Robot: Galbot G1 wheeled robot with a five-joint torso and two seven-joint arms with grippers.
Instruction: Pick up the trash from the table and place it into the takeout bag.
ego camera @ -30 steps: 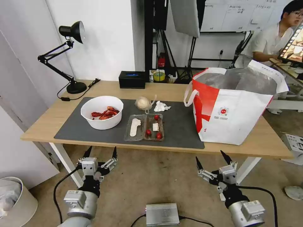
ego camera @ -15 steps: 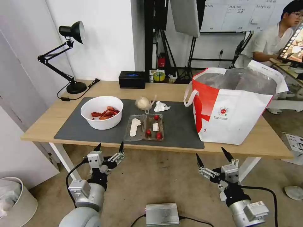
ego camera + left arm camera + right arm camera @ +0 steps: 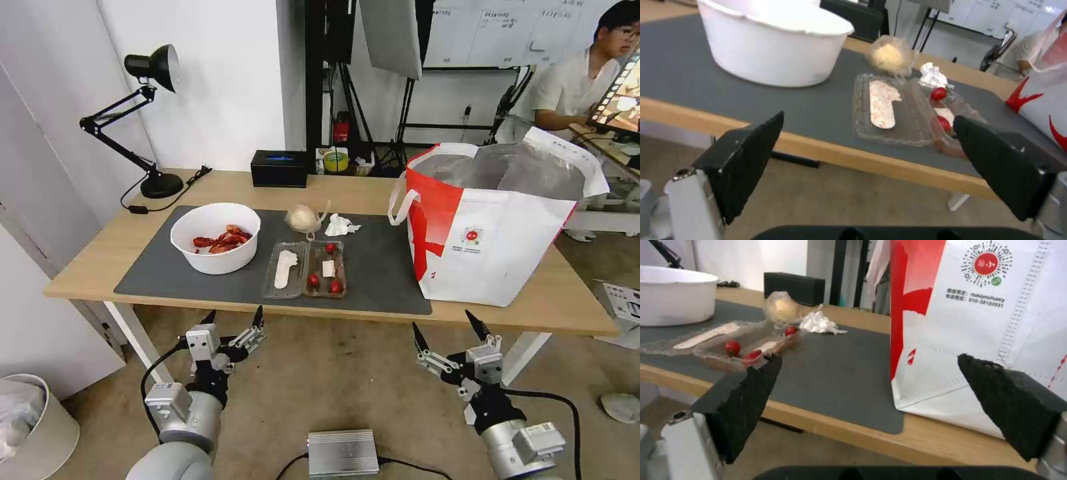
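While my left gripper [image 3: 235,317] and right gripper [image 3: 443,327] hang spread and empty in front of the table's [image 3: 373,191] near edge, the clamshell tray [image 3: 305,269] lies mid-mat, takeout bag [image 3: 497,223] right.

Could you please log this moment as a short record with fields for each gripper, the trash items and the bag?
left gripper: open, in front of the table's front edge
right gripper: open, in front of the front edge
white bowl of red shells: on grey mat, left
clamshell tray: open, cherry tomatoes inside
plastic-wrapped ball: behind tray
crumpled tissue: beside ball
takeout bag: upright, open, right end of table
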